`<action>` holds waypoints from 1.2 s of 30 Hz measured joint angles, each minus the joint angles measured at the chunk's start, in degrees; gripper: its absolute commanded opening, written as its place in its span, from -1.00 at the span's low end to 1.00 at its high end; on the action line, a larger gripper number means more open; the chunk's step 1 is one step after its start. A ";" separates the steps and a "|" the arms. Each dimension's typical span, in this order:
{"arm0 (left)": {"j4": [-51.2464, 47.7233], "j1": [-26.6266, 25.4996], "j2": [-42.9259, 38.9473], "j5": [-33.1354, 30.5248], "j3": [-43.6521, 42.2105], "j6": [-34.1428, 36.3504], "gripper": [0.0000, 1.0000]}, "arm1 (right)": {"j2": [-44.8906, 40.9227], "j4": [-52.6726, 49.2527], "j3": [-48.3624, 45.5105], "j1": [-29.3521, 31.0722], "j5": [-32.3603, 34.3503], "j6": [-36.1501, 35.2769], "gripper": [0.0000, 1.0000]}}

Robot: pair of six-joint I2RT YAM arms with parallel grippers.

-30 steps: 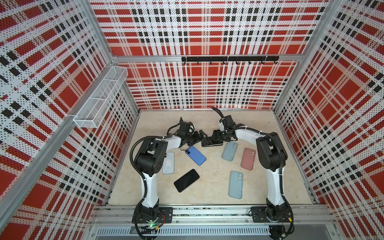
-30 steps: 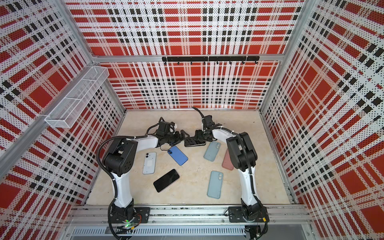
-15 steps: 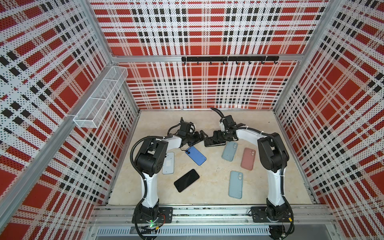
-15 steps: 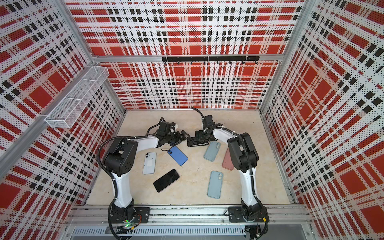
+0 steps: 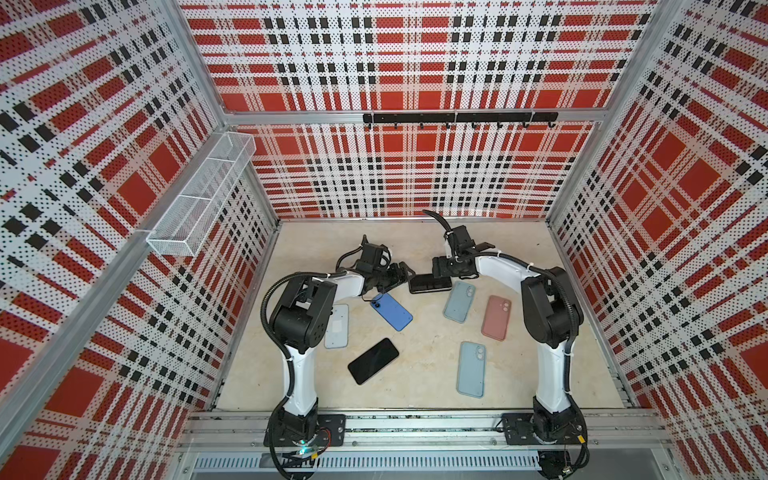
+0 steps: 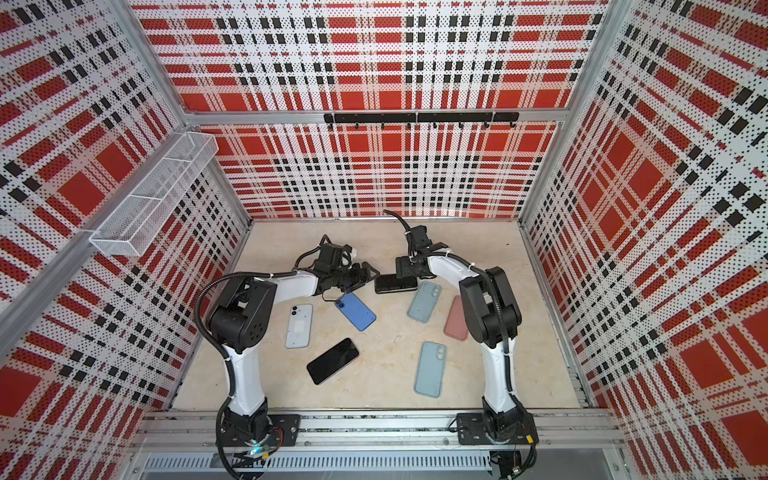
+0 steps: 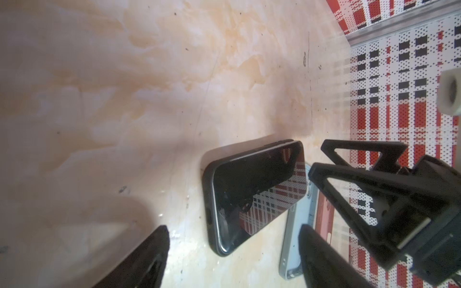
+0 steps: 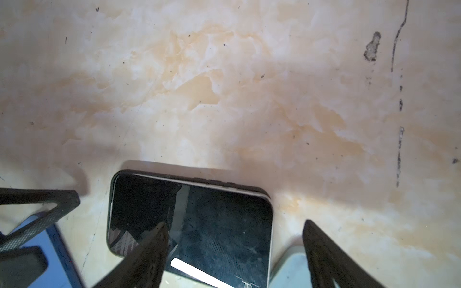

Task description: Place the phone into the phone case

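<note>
While both arms reach in toward the middle of the worktop (image 5: 415, 245), the phone (image 5: 430, 284) lies flat between them, screen up, in both top views. Left pincer (image 5: 402, 274) sits just beside one short end. Right pincer (image 5: 441, 270) sits at the phone's other short end. Nearby on the worktop are a blue phone (image 5: 390, 311), a pale blue case (image 5: 459, 301) and a pink case (image 5: 496, 318). Nearer the arm bases are a second pale blue case (image 5: 471, 369), a bare black phone (image 5: 372, 360) and a white phone (image 6: 299, 326).

Left wrist view: left pincer (image 7: 233, 229) is released, jaws spread wide, nothing between them. The phone (image 7: 254, 194) rests on the worktop just ahead of the tips, rimmed by a black case (image 7: 207, 194). Right pincer (image 7: 321, 159) is at the phone's far end, jaws apart. The pale blue case (image 7: 296, 237) lies just beside the phone.

Right wrist view: right pincer (image 8: 234, 225) is released, jaws wide. One of its fingers (image 8: 149, 249) hangs over the screen, the other is past the phone's short end. Contact with the screen: cannot tell. A light strip of the phone's side shows along one long edge of the case. Fully seated or not: cannot tell.
</note>
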 measured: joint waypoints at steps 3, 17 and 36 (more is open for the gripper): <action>0.00 -0.83 0.02 0.17 0.00 -0.44 0.49 | 0.00 0.17 -1.09 -0.15 -0.22 0.17 0.56; 0.17 -2.38 2.16 0.42 0.15 -2.32 0.14 | 0.00 3.56 -6.36 -0.35 -4.15 1.75 0.03; -0.72 -0.09 2.49 -0.70 0.61 -1.60 0.00 | 0.00 5.11 -6.36 1.75 -3.54 3.65 -0.17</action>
